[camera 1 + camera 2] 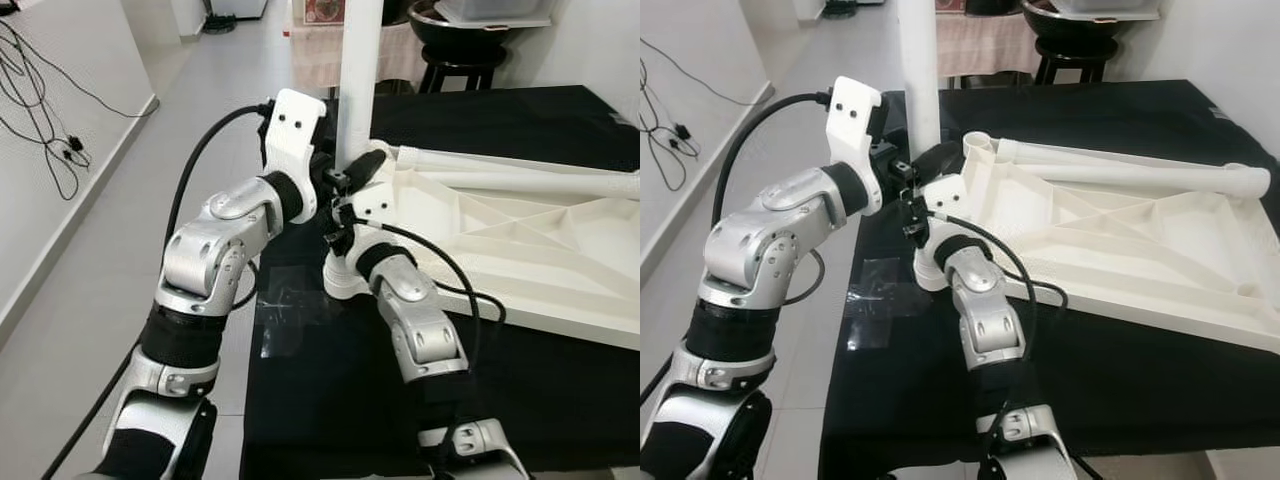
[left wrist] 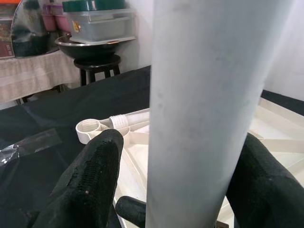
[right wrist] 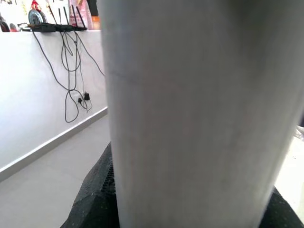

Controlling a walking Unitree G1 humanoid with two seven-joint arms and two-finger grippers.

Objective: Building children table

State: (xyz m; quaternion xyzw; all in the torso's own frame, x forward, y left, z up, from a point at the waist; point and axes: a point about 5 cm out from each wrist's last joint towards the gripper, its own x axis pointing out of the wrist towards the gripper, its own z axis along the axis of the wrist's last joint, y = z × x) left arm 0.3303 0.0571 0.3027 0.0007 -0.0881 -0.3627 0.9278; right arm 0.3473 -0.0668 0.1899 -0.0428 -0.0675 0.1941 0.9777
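A white children's table top (image 1: pixel 520 250) lies upside down on a black cloth (image 1: pixel 330 400). At its near left corner a white table leg (image 1: pixel 358 70) stands upright. My left gripper (image 1: pixel 345 172) is open around this leg from the left, and in the left wrist view the leg (image 2: pixel 209 95) sits between its black fingers (image 2: pixel 90 185). My right gripper (image 1: pixel 342 212) is shut on the same leg just below, where the leg (image 3: pixel 190 118) is seen very close. A second leg (image 1: pixel 520 183) lies along the top's far edge, beside an open threaded socket (image 2: pixel 89 127).
A black stool (image 1: pixel 460 50) carrying a bowl and a plastic box stands behind the cloth. Cables (image 1: pixel 50 140) hang on the white wall at the left, above bare grey floor. A strip of clear tape (image 1: pixel 285 310) lies on the cloth near my arms.
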